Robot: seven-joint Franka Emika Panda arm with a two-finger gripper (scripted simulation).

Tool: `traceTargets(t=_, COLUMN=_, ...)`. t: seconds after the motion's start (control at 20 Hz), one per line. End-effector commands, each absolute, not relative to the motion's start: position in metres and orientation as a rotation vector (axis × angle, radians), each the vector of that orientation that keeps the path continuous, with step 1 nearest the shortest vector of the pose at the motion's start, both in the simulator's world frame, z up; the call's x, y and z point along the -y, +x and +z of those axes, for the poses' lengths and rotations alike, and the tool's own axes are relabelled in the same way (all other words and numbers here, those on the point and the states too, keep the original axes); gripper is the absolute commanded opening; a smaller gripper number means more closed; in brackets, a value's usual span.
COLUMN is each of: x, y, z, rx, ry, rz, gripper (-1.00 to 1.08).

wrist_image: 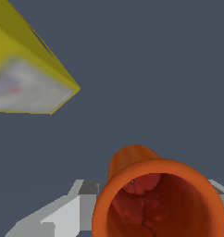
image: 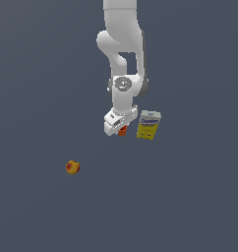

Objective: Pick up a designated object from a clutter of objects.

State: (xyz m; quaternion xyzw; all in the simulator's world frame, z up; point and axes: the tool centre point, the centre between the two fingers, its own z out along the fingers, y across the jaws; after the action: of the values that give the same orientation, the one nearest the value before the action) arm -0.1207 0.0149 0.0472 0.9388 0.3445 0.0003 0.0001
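From the exterior view I count one cup point(image: 122, 131), one box point(image: 149, 124) and one fruit point(image: 72, 168) on the floor point(image: 190, 197) — the orange cup peeks out right under the gripper point(image: 120, 129), just beside the box, and the fruit lies well apart toward the exterior view's left. In the wrist view there is one cup point(wrist_image: 158, 199) and one box point(wrist_image: 28, 74) — the cup sits big and hollow between the two grey fingers point(wrist_image: 63, 213), which look closed in tight on its sides, so the gripper point(wrist_image: 155, 208) seems to be gripping the cup.
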Motion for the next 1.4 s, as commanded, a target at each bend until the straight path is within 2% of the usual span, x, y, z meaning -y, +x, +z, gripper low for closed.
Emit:
traceTargets(t=0.0, x=-0.017, y=-0.121, z=0.053, rx=-1.083, ry=2.949, rz=0.003, gripper=-1.0)
traceTargets(t=0.55, x=-0.042, y=-0.126, z=0.105, rx=-1.083, ry=2.947, rz=0.002, gripper=-1.0)
traceTargets(t=1.35, x=-0.103, y=-0.137, z=0.235, rx=-1.085, ry=2.947, rz=0.001, gripper=-1.0)
